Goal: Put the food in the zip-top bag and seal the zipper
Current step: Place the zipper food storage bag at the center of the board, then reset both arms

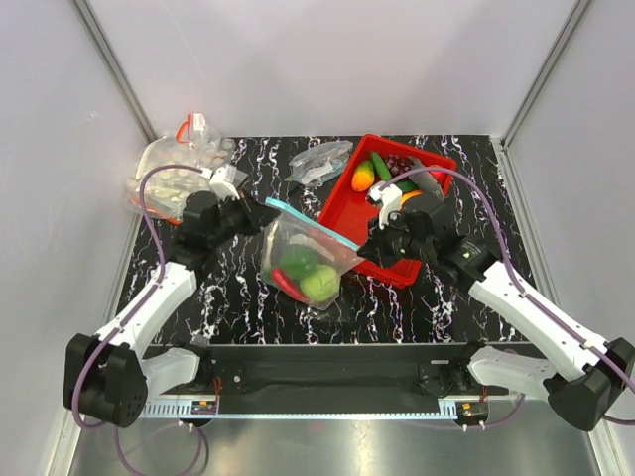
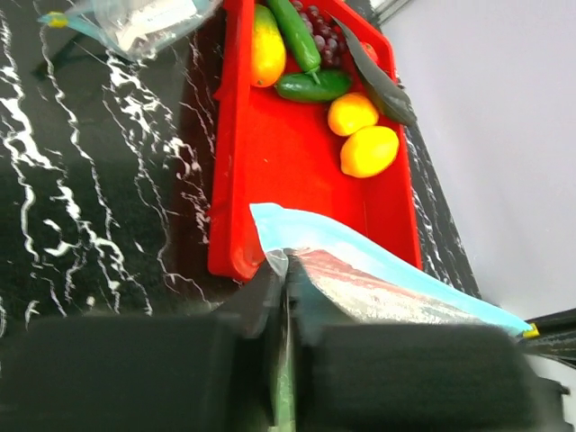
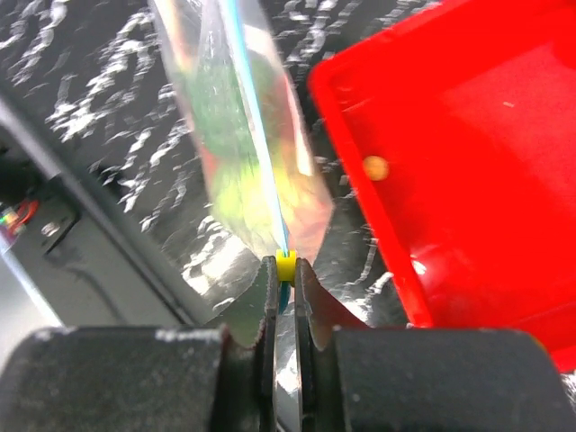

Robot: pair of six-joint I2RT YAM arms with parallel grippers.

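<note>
Top view, read from the arm bases outward. The food lies in the bottom of the zip-top bag (image 1: 316,241), near the middle of the black marbled table (image 1: 238,297): a red chilli (image 1: 283,285) at 7 o'clock, a lime-green fruit (image 1: 319,283) at 5 o'clock and a dark green bell pepper (image 1: 296,261) just above them, all touching.

The bag is held stretched between both arms, with its mouth uppermost. The left gripper (image 1: 261,211), at the bag's 10 o'clock corner, is seen in its wrist view (image 2: 283,270) with its jaws pressed together on the plastic at the end of the zipper (image 1: 310,223). The right gripper (image 1: 365,244), at the bag's 3 o'clock corner, is likewise closed (image 3: 286,270). A small yellow tab (image 3: 286,265) on the zipper's end is pinched between its fingertips. Whether the zipper is sealed along its length cannot be told.

A red tray (image 1: 342,178) of other toy produce stands at 1 o'clock, just beside the bag. A small clear bag (image 1: 319,162) lies at 12 o'clock, and a clear bag of white round pieces (image 1: 169,183) at 10 o'clock.
</note>
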